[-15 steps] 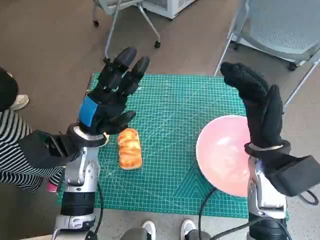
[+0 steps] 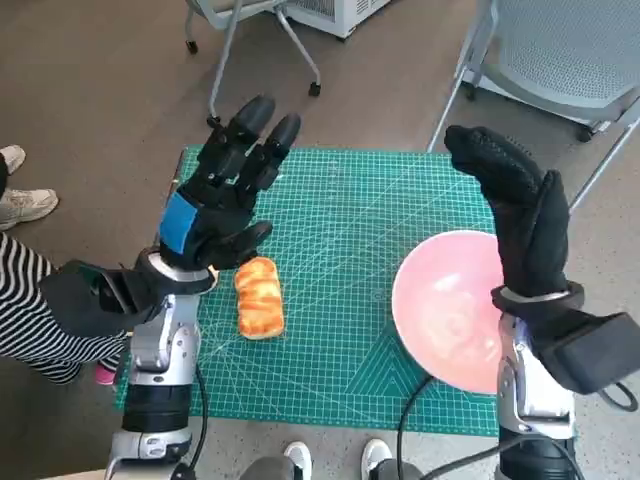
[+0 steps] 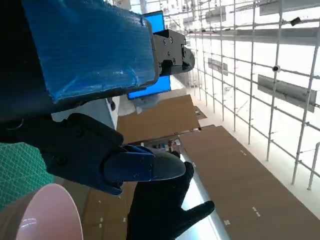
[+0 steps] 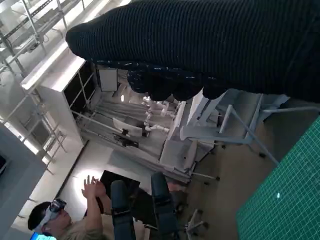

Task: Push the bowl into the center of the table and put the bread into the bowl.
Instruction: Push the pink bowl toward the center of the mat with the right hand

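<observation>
A pink bowl (image 2: 450, 312) sits near the right edge of the green cutting mat (image 2: 340, 230); its rim also shows in the left wrist view (image 3: 50, 212). A golden bread roll (image 2: 259, 297) lies on the mat's left part. My left hand (image 2: 220, 195) is raised above the mat's left side, fingers spread, holding nothing, just beyond the bread. My right hand (image 2: 515, 205) stands upright over the bowl's far right rim, fingers extended and empty. It also appears as a dark shape in the left wrist view (image 3: 160, 205).
Chair legs on casters (image 2: 250, 50) stand beyond the mat's far edge and a grey mesh chair (image 2: 560, 50) at the far right. A person in a striped sleeve (image 2: 30, 320) sits at the left. Another person (image 4: 65, 220) with raised hands shows in the right wrist view.
Both hands have stayed almost where they were. The person at the left has shifted, so a shoe now shows on the floor.
</observation>
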Motion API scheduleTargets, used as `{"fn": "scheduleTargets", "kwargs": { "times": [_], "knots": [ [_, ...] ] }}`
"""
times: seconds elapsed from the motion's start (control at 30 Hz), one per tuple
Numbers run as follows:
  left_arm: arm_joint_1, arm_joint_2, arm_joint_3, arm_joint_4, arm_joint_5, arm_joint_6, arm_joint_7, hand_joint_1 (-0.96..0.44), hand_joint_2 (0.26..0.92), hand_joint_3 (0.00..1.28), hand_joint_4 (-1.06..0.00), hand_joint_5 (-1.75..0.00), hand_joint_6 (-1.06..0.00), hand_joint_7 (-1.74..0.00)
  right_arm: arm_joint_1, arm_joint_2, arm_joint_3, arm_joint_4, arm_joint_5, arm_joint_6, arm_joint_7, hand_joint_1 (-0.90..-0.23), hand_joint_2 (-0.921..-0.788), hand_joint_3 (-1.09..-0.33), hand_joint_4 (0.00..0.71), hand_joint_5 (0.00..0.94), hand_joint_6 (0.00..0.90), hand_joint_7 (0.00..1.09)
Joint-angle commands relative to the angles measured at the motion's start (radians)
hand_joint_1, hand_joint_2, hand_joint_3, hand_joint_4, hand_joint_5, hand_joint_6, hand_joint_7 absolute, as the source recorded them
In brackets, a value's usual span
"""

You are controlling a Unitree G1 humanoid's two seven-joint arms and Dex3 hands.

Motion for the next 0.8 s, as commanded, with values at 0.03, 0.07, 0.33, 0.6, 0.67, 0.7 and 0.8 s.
{"fn": "scheduleTargets", "kwargs": {
  "times": [0.03, 0.07, 0.33, 0.6, 0.67, 0.7, 0.8],
  "knots": [
    [0.005, -0.005, -0.001, -0.007, -0.008, 0.011, -0.001, -0.59, 0.921, 0.34, -0.08, 0.0, 0.0, -0.31, 0.027, -0.009, 0.0, 0.005, -0.005, 0.017, 0.003, -0.728, -0.921, -0.742, 0.205, 0.004, 0.045, 0.59],
    [0.004, -0.005, -0.001, -0.008, -0.009, 0.013, 0.0, -0.59, 0.921, 0.34, -0.08, 0.0, 0.0, -0.31, 0.027, -0.01, -0.001, 0.005, -0.005, 0.017, 0.003, -0.728, -0.921, -0.742, 0.205, 0.004, 0.046, 0.59],
    [0.004, -0.01, -0.002, -0.017, -0.01, 0.022, 0.005, -0.59, 0.921, 0.35, -0.09, 0.0, 0.0, -0.31, 0.029, -0.013, -0.007, 0.005, 0.0, 0.018, 0.006, -0.734, -0.921, -0.741, 0.206, 0.004, 0.046, 0.59],
    [0.005, -0.018, -0.004, -0.013, -0.002, 0.012, 0.007, -0.59, 0.921, 0.35, -0.09, -0.01, 0.0, -0.31, 0.034, -0.014, -0.007, -0.009, -0.003, 0.023, 0.004, -0.733, -0.921, -0.74, 0.207, 0.004, 0.047, 0.59],
    [0.004, -0.02, -0.005, -0.012, 0.0, 0.011, 0.009, -0.59, 0.921, 0.35, -0.09, -0.01, 0.0, -0.31, 0.034, -0.014, -0.007, -0.011, -0.005, 0.025, 0.003, -0.731, -0.921, -0.74, 0.207, 0.004, 0.047, 0.59],
    [0.004, -0.022, -0.005, -0.012, 0.001, 0.011, 0.009, -0.59, 0.921, 0.35, -0.09, -0.01, 0.0, -0.31, 0.035, -0.014, -0.006, -0.013, -0.005, 0.026, 0.002, -0.731, -0.921, -0.74, 0.207, 0.003, 0.047, 0.59],
    [0.003, -0.024, -0.005, -0.014, 0.001, 0.012, 0.009, -0.59, 0.921, 0.35, -0.09, -0.01, 0.0, -0.31, 0.036, -0.015, -0.006, -0.017, -0.006, 0.029, 0.002, -0.73, -0.921, -0.741, 0.206, 0.003, 0.047, 0.59]
  ]
}}
